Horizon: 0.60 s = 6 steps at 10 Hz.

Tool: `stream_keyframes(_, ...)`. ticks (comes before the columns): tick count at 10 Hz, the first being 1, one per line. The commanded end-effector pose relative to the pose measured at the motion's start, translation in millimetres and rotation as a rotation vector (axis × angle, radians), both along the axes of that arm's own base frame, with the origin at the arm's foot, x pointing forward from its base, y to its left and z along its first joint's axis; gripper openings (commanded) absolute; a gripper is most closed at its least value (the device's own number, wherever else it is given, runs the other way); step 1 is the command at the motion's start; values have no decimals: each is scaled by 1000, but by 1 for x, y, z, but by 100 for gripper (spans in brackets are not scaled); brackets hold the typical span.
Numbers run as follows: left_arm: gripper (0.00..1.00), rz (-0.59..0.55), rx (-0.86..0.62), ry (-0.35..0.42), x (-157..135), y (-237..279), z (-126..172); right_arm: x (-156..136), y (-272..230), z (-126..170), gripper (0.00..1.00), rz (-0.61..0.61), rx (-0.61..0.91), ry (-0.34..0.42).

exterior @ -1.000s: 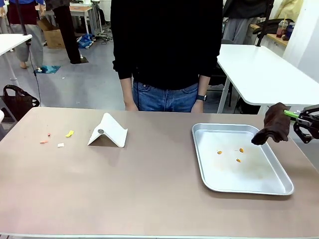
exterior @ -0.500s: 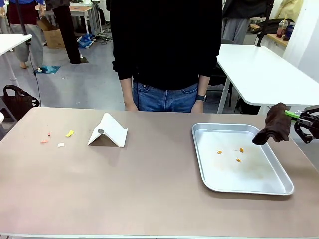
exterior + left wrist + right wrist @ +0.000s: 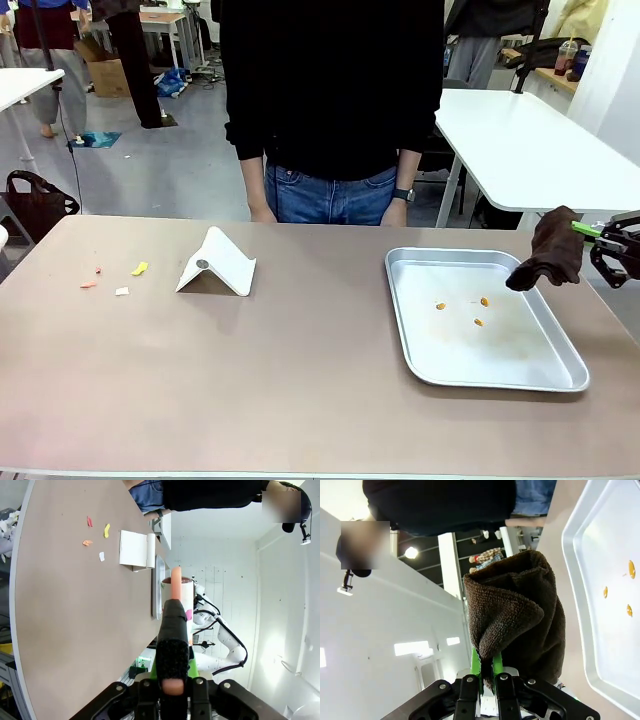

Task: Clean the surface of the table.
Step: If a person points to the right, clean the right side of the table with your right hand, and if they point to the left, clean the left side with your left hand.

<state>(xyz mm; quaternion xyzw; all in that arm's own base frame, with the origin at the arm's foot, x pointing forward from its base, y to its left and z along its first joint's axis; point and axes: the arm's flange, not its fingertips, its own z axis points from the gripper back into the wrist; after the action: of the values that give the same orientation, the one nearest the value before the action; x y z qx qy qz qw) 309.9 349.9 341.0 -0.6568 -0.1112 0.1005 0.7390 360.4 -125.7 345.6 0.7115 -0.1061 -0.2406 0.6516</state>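
The tan-brown table (image 3: 300, 385) carries a few small coloured scraps (image 3: 121, 282) at its left end, which the left wrist view shows as scraps (image 3: 97, 535) far ahead. My right gripper (image 3: 592, 233) hovers over the table's right end, shut on a brown cloth (image 3: 551, 258) that hangs beside the tray. In the right wrist view the cloth (image 3: 520, 620) bulges out of the right gripper (image 3: 488, 666). My left gripper (image 3: 172, 669) is shut on a black-handled tool (image 3: 173, 640) with a salmon-pink tip, held above the table (image 3: 65, 620).
A silver tray (image 3: 562, 377) with three orange crumbs (image 3: 478, 322) lies at the right. A white folded scoop (image 3: 218, 265) stands left of centre. A person in black stands at the far edge, hands down. Bare tabletop stretches across the middle and front.
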Motion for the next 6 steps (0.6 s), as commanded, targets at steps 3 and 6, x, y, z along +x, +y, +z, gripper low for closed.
stream_keyframes(3,0,-2,6,-4,-3,1,3,0,-1,5,0,-8,21,-4)
stream_keyframes(6,0,-2,6,-4,-3,1,3,0,-1,5,0,-8,21,-4)
